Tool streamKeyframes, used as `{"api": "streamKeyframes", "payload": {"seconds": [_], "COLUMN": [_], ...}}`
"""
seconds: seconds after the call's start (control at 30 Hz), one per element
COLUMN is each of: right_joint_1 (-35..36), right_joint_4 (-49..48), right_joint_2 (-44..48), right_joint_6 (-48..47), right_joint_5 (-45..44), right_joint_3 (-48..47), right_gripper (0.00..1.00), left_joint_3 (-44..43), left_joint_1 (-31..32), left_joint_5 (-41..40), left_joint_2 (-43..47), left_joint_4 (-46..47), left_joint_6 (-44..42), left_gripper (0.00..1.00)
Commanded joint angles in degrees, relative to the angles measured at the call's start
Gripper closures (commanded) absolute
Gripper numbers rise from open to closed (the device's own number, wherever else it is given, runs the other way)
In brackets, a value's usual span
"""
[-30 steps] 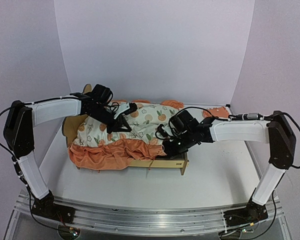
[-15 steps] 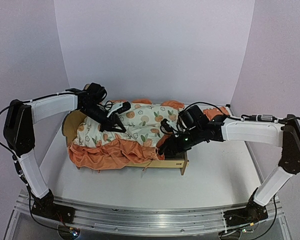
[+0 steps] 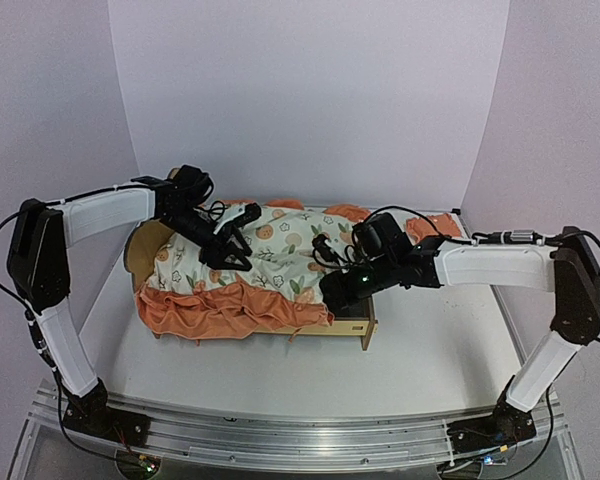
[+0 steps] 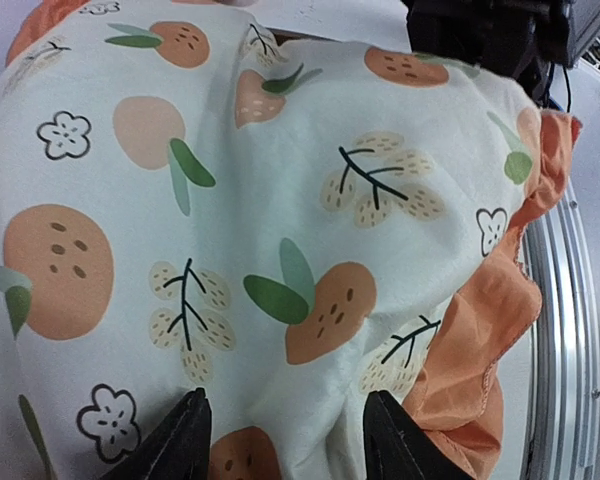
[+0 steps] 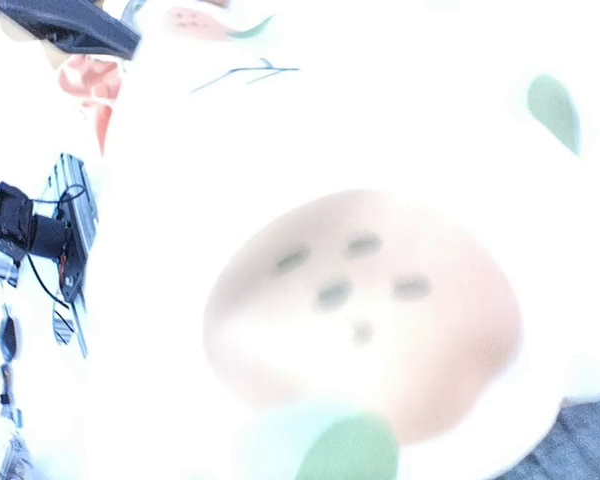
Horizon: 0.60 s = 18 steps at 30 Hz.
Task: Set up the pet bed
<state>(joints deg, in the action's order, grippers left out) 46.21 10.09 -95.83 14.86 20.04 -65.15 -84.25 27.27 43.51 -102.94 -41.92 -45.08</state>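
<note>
Pet bed (image 3: 360, 330) lying left-right, headboard (image 3: 137, 252) left (under pad (image 3: 285, 250)), left gripper (image 3: 230, 252) spread, right gripper (image 3: 332, 288) unreadable.

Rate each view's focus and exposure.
Top external: evenly lit and sharp, with only a faint shadow under the pet bed. Left wrist: crisp on the mattress pad print, with the left gripper fingertips dark at the bottom edge. Right wrist: overexposed and blurred, the pad print washed out, no fingers discernible.
</note>
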Motion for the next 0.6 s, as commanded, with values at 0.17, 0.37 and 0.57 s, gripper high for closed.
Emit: {"api": "streamKeyframes", "payload": {"seconds": [0.17,0.37,0.57], "right_joint_1": [0.68,0.74,0.73], "right_joint_4": [-2.71,-1.02,6.65], "right_joint_2": [-0.21,-0.23,3.5], "right_joint_6": [3.66,8.41,12.23], "right_joint_5": [-4.52,-7.02,-10.51], "right_joint_3": [0.45,0.08,-0.65], "right_gripper": [0.89,0.82,0.69], "left_joint_3": [6.99,15.08,19.23], "left_joint_1": [7.81,14.58,17.59], "left_joint_5": [-4.84,-8.4,-14.04], "left_joint_2": [12.39,15.62,14.63], "left_joint_4": [4.67,11.29,17.22], "left_joint_6": [-2.71,-3.15,-5.17], "left_gripper": [0.44,0.38,0.34]}}
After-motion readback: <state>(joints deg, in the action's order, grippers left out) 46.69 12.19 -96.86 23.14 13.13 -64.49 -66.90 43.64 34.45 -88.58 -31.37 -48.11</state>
